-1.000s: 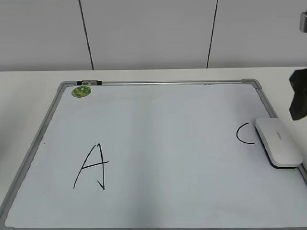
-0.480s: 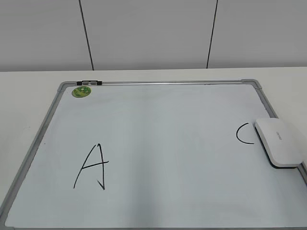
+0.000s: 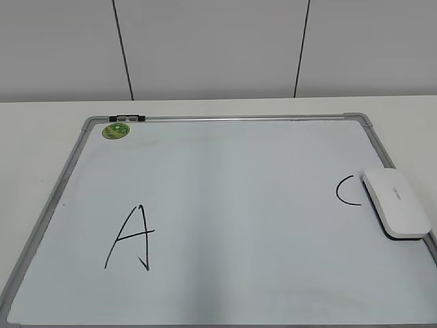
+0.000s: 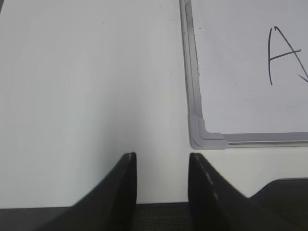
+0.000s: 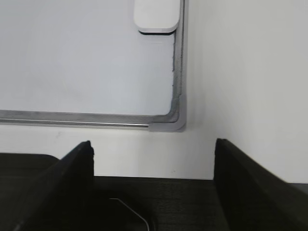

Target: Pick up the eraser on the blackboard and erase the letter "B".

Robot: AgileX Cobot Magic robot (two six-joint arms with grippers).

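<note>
Your left gripper is close to you, well above the bare table. Its two black fingers sit near each other with a small gap between them, and they hold nothing. Just past them is the near left corner of the board. Further in on the board you see part of the "A".

Your right gripper is also close to you, well above the table. Its fingers are spread wide apart and they hold nothing. Just past them is the near right corner of the board. Further up that right edge lies the eraser.

From the outside camera you see no arm. The board lies flat on the white table. Nearest you on the board is the big black "A", on the left side. A bit further, on the right side, the white eraser lies flat against the right frame, with nothing holding it. The "C" is just to its left, and the eraser touches or covers its open side. You cannot see a "B" anywhere on the board. At the far left corner sits a round green magnet, with a small clip on the frame just behind it.
</note>
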